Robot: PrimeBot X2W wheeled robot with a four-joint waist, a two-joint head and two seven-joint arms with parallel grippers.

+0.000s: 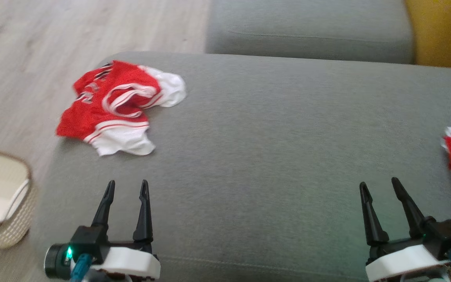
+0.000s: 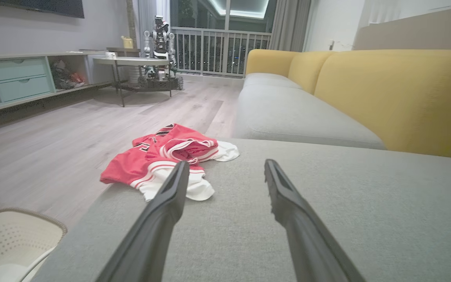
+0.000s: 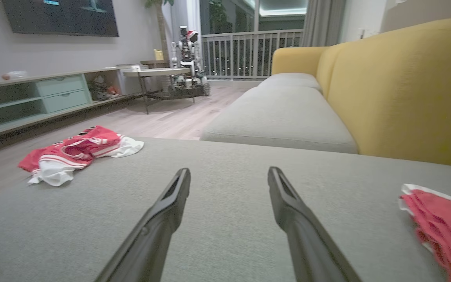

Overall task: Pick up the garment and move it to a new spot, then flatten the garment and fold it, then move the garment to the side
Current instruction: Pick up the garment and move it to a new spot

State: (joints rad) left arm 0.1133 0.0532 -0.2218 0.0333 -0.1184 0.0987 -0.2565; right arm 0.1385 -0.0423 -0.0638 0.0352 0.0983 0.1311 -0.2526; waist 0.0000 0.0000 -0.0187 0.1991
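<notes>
Pickup not begun: the red-and-white garment (image 1: 118, 106) lies crumpled at the sofa's (image 1: 272, 149) far-left corner. Left gripper (image 1: 127, 187) and right gripper (image 1: 380, 185) both gape wide, empty. Next, probably the left reaches forward and pinches a raised fold.

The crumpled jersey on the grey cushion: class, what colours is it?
The jersey is red with white trim, clearest in the head view.

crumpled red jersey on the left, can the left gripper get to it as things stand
Probably yes: the left gripper is open, and bare grey cushion lies between it and the jersey.
</notes>
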